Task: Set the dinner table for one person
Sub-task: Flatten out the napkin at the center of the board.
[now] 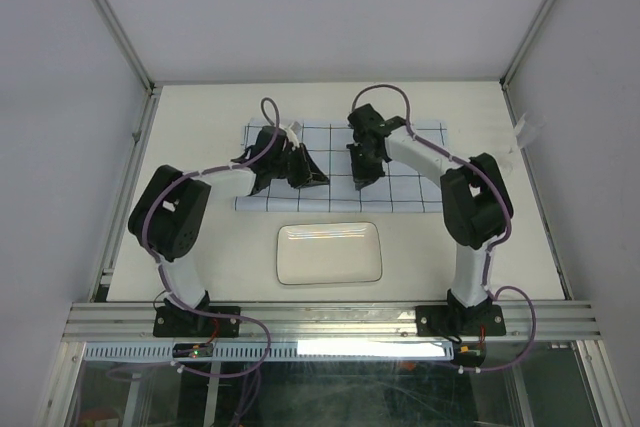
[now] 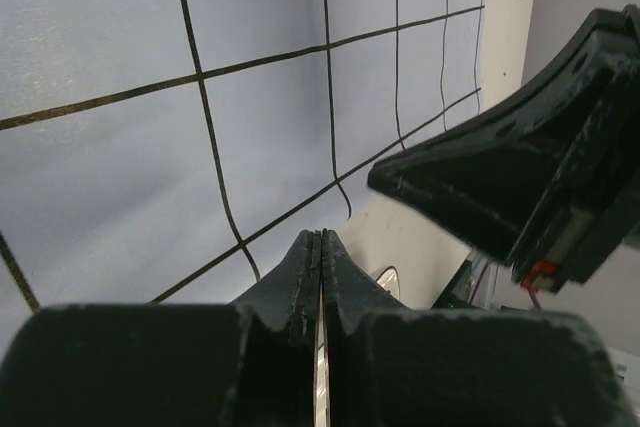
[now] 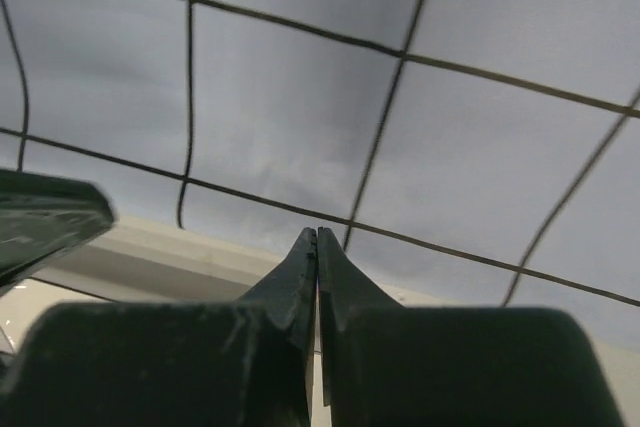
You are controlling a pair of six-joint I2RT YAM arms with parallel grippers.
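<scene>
Cloth-laying is judged in hand: the gridded cloth (image 1: 340,147) is spread on the tabletop (image 1: 200,107) beyond the white plate (image 1: 330,252). Left gripper (image 1: 305,177) and right gripper (image 1: 362,175) fingers are pressed shut over it; alignment with the plate is required next

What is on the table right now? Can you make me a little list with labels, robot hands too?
surface: large flat cream-white rectangular tabletop, edged by aluminium rails
cover: pale-blue fabric cloth with dark grid lines, spread mid-table
dish: white rectangular plate, nearer the arms, apart from the cloth
left gripper: shut, over the cloth
right gripper: shut, over the cloth
</scene>
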